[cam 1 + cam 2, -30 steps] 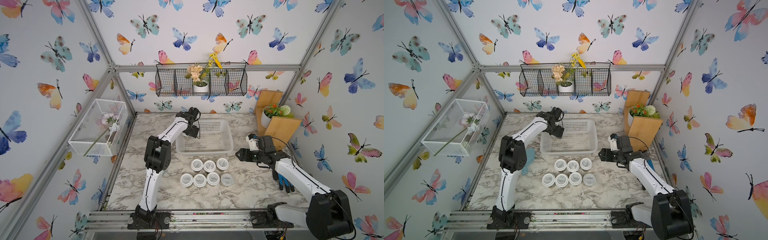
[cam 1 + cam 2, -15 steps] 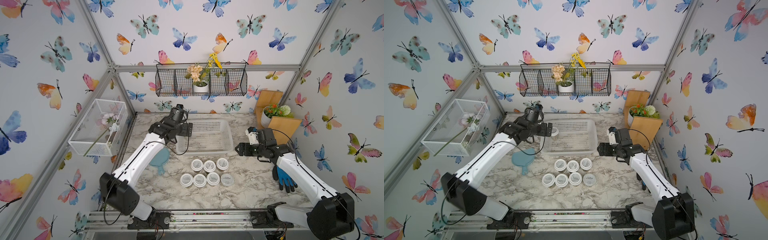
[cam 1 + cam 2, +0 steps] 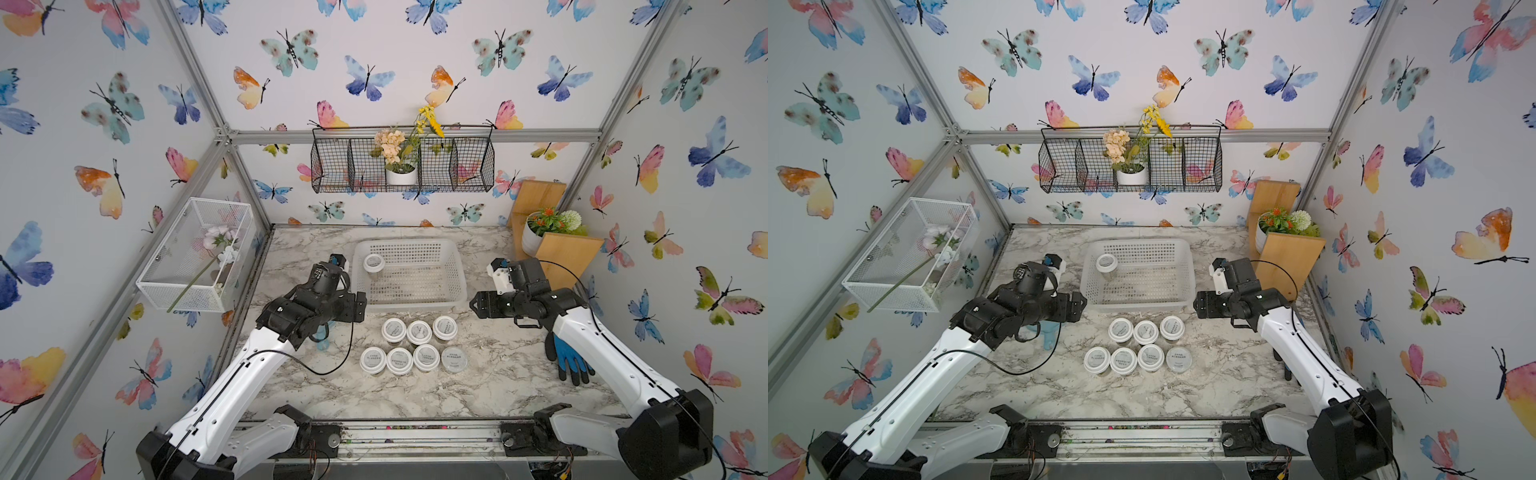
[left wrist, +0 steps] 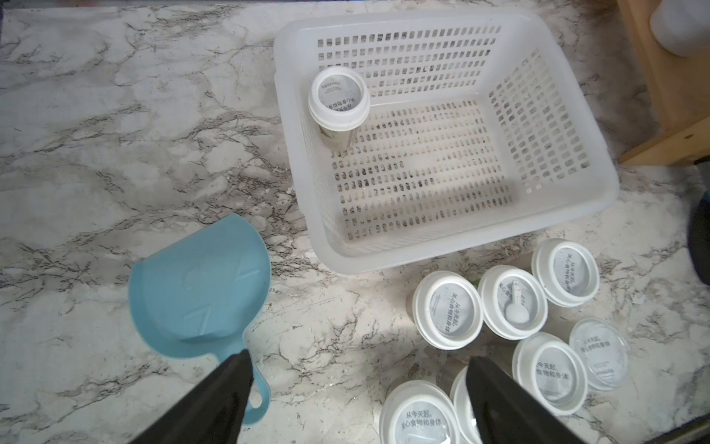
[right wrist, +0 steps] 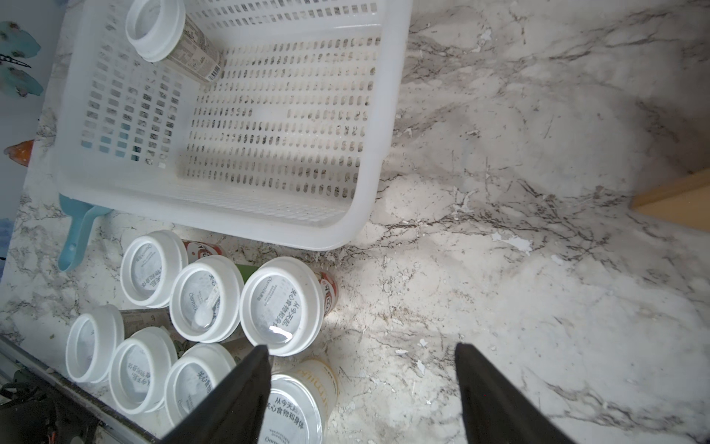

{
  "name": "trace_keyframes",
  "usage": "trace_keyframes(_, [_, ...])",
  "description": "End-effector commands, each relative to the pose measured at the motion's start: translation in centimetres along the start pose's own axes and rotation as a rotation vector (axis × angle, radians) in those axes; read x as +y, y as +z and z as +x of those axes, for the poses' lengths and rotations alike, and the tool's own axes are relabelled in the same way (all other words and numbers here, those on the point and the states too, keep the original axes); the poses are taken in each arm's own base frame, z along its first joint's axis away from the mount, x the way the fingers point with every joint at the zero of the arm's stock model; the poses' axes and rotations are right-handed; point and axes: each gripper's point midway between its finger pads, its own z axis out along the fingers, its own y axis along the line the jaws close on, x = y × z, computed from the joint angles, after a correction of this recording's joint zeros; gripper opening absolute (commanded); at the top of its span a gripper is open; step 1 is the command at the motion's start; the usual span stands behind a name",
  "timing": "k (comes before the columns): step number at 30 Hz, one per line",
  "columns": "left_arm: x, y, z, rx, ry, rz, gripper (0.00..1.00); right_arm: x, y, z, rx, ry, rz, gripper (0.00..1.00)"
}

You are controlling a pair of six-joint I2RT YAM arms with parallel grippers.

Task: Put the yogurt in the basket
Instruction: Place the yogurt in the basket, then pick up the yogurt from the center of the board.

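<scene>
The white perforated basket stands mid-table. One yogurt stands upright in its far left corner. Several more yogurt cups sit in two rows on the marble just in front of the basket. One of them has a flat grey lid. My left gripper hovers open and empty by the basket's front left corner. My right gripper hangs open and empty off the basket's front right corner, beside the cups.
A blue scoop lies on the marble under my left arm. A blue and black glove lies under my right arm. A wooden stand with a plant pot fills the far right corner. A white wire-mesh box hangs on the left wall.
My left gripper has pulled back from the basket's far left corner to its front left corner, leaving a yogurt standing inside. My right gripper has barely shifted.
</scene>
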Motion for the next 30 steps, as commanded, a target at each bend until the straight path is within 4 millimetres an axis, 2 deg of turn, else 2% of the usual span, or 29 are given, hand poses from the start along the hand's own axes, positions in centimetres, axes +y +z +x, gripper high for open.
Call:
trace_keyframes(1, [-2.1,-1.4,2.9,0.092,-0.023,0.103,0.90,0.3,-1.5,0.0,-0.055,-0.026,0.015,0.78])
trace_keyframes(6, [-4.2,-0.9,6.2,0.166,0.023,0.108,0.86,1.4,-1.2,0.4,-0.053,-0.055,-0.007,0.78])
trace_keyframes(10, [-4.7,-0.2,8.2,0.249,0.043,0.098,0.85,2.0,-0.3,1.2,-0.013,-0.086,0.015,0.78])
trace_keyframes(14, [-5.1,-0.1,9.0,0.284,0.046,0.095,0.88,2.8,0.4,1.7,-0.002,-0.114,0.018,0.78])
trace_keyframes(19, [-5.4,0.6,10.2,0.330,0.047,0.088,0.88,4.2,0.4,2.2,0.004,-0.148,-0.022,0.78])
trace_keyframes(30, [-6.1,1.9,11.7,0.378,0.064,0.085,0.83,5.0,1.1,3.2,0.036,-0.182,-0.012,0.78])
